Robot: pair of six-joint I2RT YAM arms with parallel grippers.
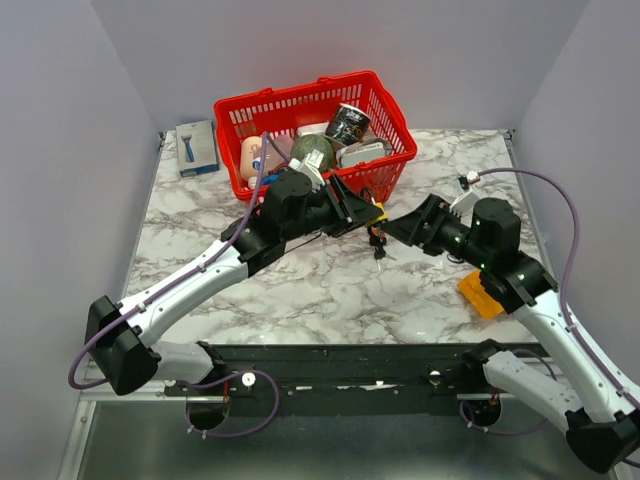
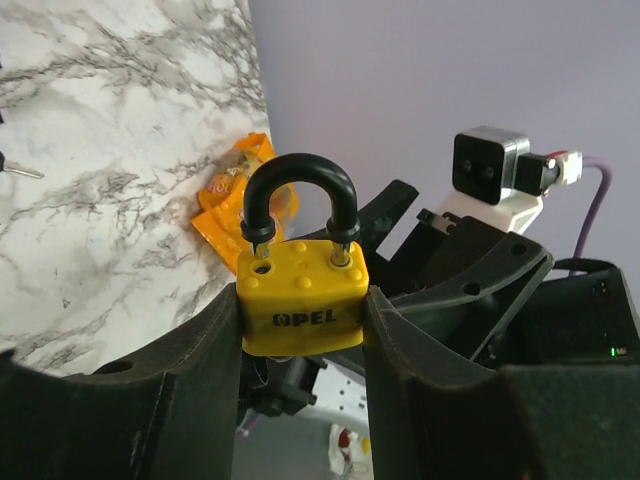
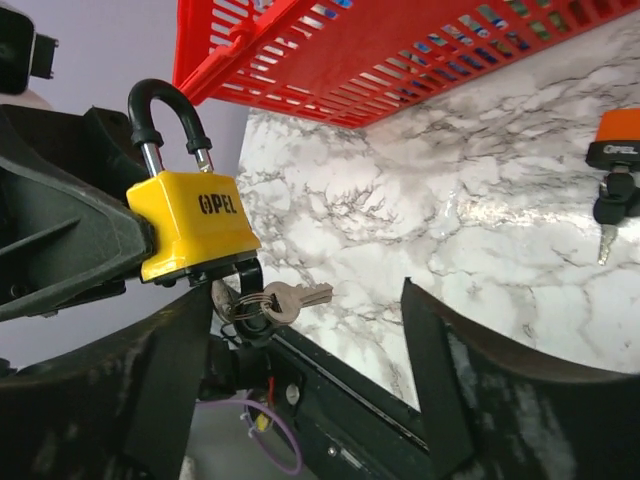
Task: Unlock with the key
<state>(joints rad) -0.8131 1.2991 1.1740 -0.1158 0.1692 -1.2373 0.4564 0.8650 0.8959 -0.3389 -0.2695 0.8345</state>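
Closest to the top camera, the mounting rail (image 1: pixel 350 380) carries both arms at the near edge of the marble table (image 1: pixel 300 290). At the far left corner lies a blue box (image 1: pixel 197 147), and just right of it stands a red basket (image 1: pixel 315 130) filled with cans and packets. The left arm reaches in front of the basket to mid-table. The left gripper (image 2: pixel 302 310) is clamped on the sides of the yellow padlock (image 3: pixel 195 225), holding it clear of the table with its black shackle (image 2: pixel 300 195) upward. The shackle is raised, with one leg free above its hole. A ring of silver keys (image 3: pixel 285 298) hangs from the padlock's underside. Facing it from the right, the right gripper (image 3: pixel 305 300) has its jaws spread wide and grips nothing, the keys just beyond its fingertips. Further right in the right wrist view, an orange lock (image 3: pixel 620 150) with dark-headed keys lies on the marble. An orange packet (image 1: pixel 480 295) sits beside the right arm.
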